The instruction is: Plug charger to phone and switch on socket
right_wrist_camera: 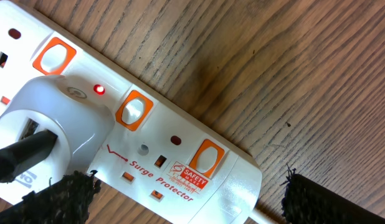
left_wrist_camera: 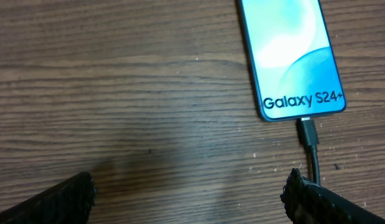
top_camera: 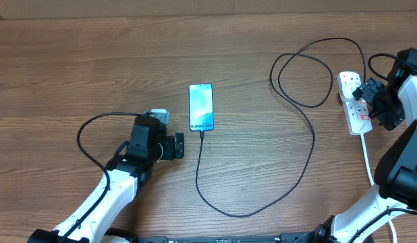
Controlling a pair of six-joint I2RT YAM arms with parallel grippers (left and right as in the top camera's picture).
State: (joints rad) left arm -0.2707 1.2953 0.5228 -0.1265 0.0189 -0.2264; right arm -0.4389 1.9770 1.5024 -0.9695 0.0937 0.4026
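Observation:
The phone (top_camera: 201, 106) lies mid-table, its blue screen reading "Galaxy S24+" (left_wrist_camera: 292, 56). The charger's black connector (left_wrist_camera: 309, 133) is plugged into the phone's near end, and its thin black cable (top_camera: 262, 196) loops across the table to the right. The socket, a white power strip (top_camera: 355, 101), lies at the right with a white adapter (right_wrist_camera: 49, 134) plugged in and a red light (right_wrist_camera: 99, 90) lit beside it. My left gripper (left_wrist_camera: 189, 199) is open and empty, just short of the phone. My right gripper (right_wrist_camera: 189, 193) is open, over the strip's cord end.
The strip's thick white cord (top_camera: 368, 158) runs toward the near edge by my right arm. The strip has orange rocker switches (right_wrist_camera: 134, 110) and a "Surge Protector" label. A black cable loops round my left arm (top_camera: 87, 128).

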